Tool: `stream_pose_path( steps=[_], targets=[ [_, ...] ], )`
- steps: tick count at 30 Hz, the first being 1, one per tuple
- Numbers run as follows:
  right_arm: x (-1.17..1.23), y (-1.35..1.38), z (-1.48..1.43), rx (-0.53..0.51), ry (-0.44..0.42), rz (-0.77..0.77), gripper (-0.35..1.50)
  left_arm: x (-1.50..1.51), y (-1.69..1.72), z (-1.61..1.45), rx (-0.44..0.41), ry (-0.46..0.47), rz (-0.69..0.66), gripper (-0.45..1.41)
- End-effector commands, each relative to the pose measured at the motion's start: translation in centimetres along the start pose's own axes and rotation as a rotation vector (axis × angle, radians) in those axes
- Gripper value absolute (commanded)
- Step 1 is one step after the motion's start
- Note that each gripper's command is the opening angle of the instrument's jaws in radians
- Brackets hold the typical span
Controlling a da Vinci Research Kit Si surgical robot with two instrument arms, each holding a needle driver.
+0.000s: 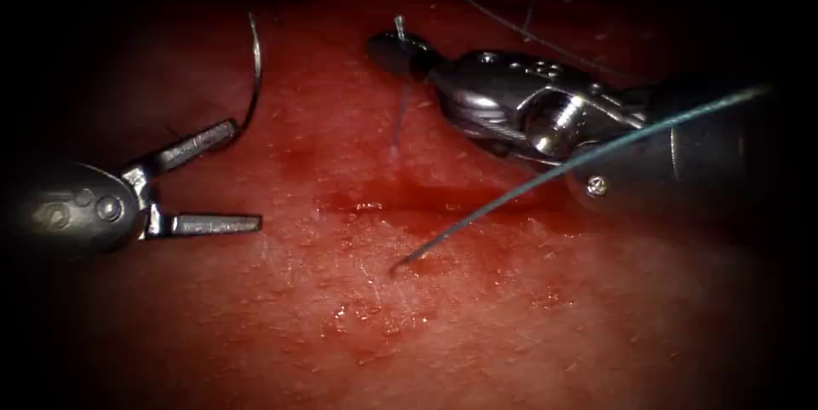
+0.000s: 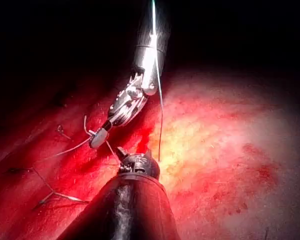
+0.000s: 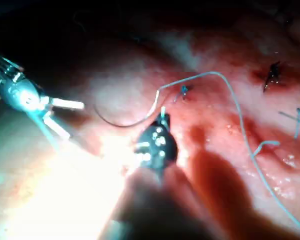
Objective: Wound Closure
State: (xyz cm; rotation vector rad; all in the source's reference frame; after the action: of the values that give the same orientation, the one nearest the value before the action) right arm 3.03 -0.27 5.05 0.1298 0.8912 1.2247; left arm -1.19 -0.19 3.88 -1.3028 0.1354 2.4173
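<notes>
Left tool [image 1: 230, 178] has its fingers wide open, holding nothing. Right tool [image 1: 394, 50] is clamped on the thread [image 1: 511, 193]. Curved needle [image 1: 254, 69] lies on the tissue [image 1: 477, 325] just past the left fingers.

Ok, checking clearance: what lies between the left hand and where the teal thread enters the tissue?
Just bare tissue wet with red fluid, as seen in the endoscope view.

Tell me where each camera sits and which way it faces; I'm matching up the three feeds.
Endoscope: above and in front of the tissue, looking down at the cut; left claw open and empty, right claw shut on the thread.
Left wrist: on the left arm, looking along its shaft past its own claw to the right claw.
Right wrist: on the right arm, looking along its shaft at its claw and the needle, left claw beyond.
Shared: all three show both claws and the thread.
</notes>
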Motion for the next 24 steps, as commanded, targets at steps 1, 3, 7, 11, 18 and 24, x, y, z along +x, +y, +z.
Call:
stream_pose_path(
  steps=[1,3,7,11,18,24],
  targets=[
    [-0.04,-0.02,0.06,0.013,0.005,-0.018,-0.35,0.02,0.02,0.07,-0.005,0.006,-0.011,0.31],
    [-0.04,-0.01,0.07,0.049,0.020,-0.075,-0.11,0.09,0.05,0.06,-0.012,0.024,-0.045,0.32],
    [0.09,0.03,0.03,0.158,0.074,-0.192,1.41,0.30,0.18,0.06,-0.077,0.059,-0.129,0.44],
    [0.16,0.07,-0.23,0.174,0.148,-0.318,1.46,0.61,0.37,0.07,-0.122,0.080,-0.157,0.61],
    [0.18,0.15,-0.84,0.178,0.113,-0.473,1.43,1.36,0.68,0.10,-0.126,0.085,-0.193,1.06],
    [-0.13,0.26,-1.14,0.209,0.057,-0.512,1.33,1.85,0.58,0.12,-0.078,0.050,-0.246,0.98]
  ],
)
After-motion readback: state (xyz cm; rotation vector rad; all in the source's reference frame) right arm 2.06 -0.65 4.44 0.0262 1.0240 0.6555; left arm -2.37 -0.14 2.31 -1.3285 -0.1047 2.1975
